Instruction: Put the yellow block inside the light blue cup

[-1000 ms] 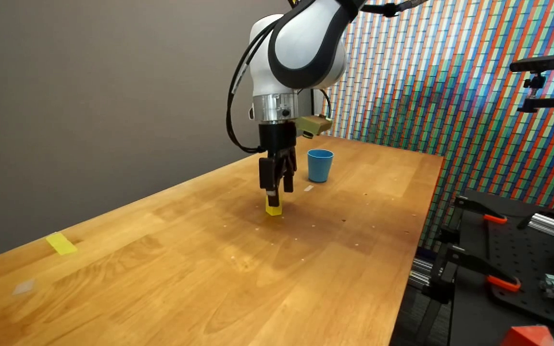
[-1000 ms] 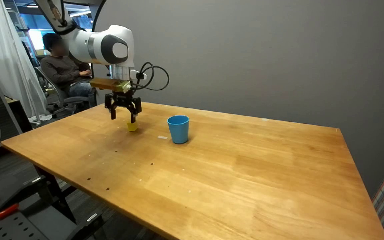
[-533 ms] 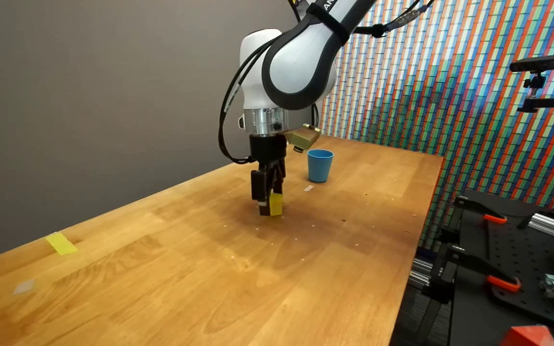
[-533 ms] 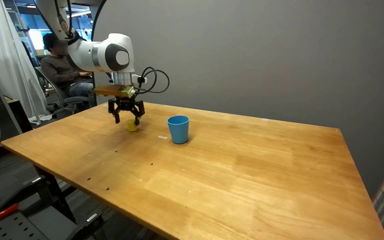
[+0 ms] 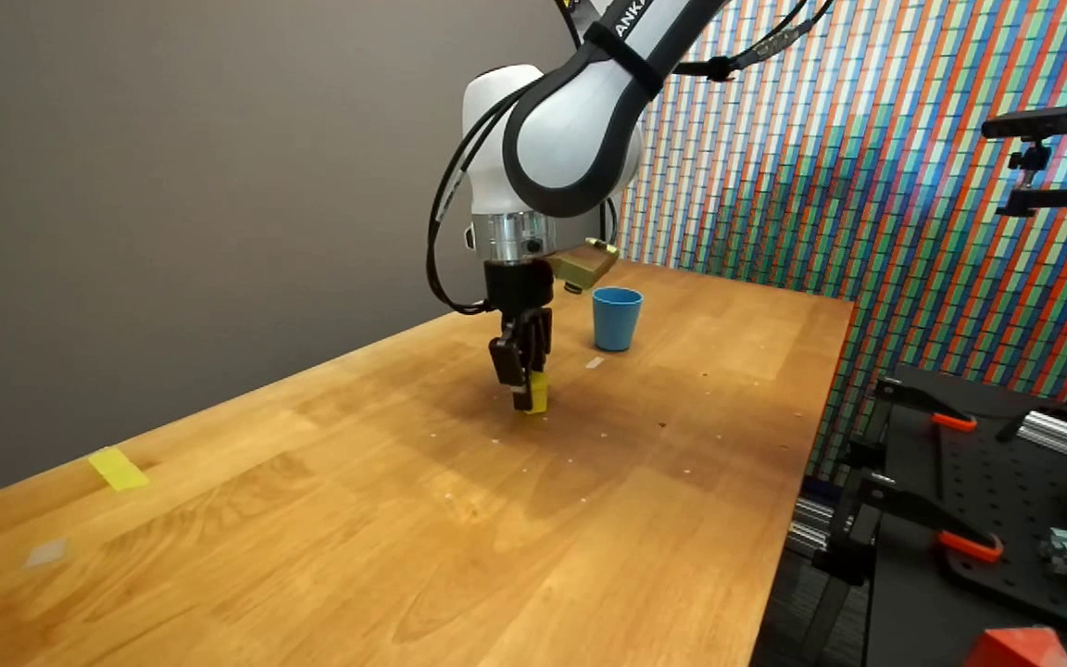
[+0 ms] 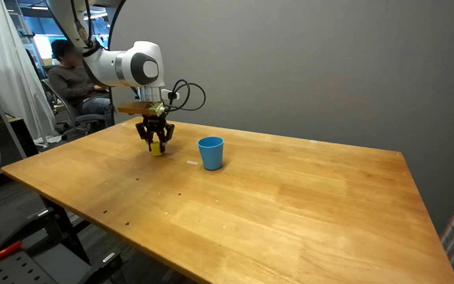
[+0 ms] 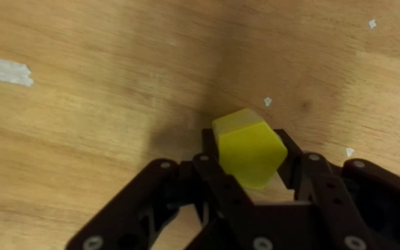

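Observation:
The small bright yellow block (image 7: 252, 152) sits between the two black fingers (image 7: 292, 156) of my gripper (image 7: 249, 153), which touch it on opposite sides. It shows several flat faces and lies turned at an angle to the fingers. In an exterior view the block (image 6: 156, 148) is low at the tabletop, with both fingertips down beside it. A finger partly covers the block (image 5: 540, 394) in an exterior view. Upright on the table, a short way off, stands the light blue cup (image 6: 211, 156), also seen as the blue cup (image 5: 616, 321); its inside is mostly hidden.
A whitish tape strip (image 6: 192, 162) lies on the wooden table (image 6: 290, 205) between block and cup. Flat yellow tape (image 5: 119, 469) marks a far table edge. A black cart with clamps (image 5: 922, 408) stands beside the table. A seated person (image 6: 75, 83) is in the background.
My gripper came down around the yellow block, and its fingers have closed from wide apart onto it. The block has barely shifted; the cup has not moved.

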`<state>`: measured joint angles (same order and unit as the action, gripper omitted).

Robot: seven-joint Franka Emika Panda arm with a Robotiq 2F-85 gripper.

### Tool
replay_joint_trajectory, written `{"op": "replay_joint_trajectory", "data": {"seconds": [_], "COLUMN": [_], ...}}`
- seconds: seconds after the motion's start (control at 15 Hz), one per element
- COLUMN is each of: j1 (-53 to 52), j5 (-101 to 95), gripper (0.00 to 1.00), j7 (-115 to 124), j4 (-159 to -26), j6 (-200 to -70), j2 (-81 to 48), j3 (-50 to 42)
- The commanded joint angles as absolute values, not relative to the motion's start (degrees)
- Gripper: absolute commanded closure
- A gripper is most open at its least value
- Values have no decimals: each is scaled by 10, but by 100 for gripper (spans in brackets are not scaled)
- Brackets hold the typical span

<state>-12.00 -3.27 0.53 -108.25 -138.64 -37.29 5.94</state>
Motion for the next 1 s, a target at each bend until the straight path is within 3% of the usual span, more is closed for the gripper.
{"op": "replay_joint_trajectory", "data": {"seconds": [0.0,0.53,0.93], "j1": [-132,-125,-93], "j5": [-50,-129,-149], "gripper": [77,77,77], "j7": [57,203,330], "j4": [-1095,-1112,-1107], "j6": [-1315,-1314,-1305], "j2": [-333,-213,-211], "j3": [33,-38,-89]}}
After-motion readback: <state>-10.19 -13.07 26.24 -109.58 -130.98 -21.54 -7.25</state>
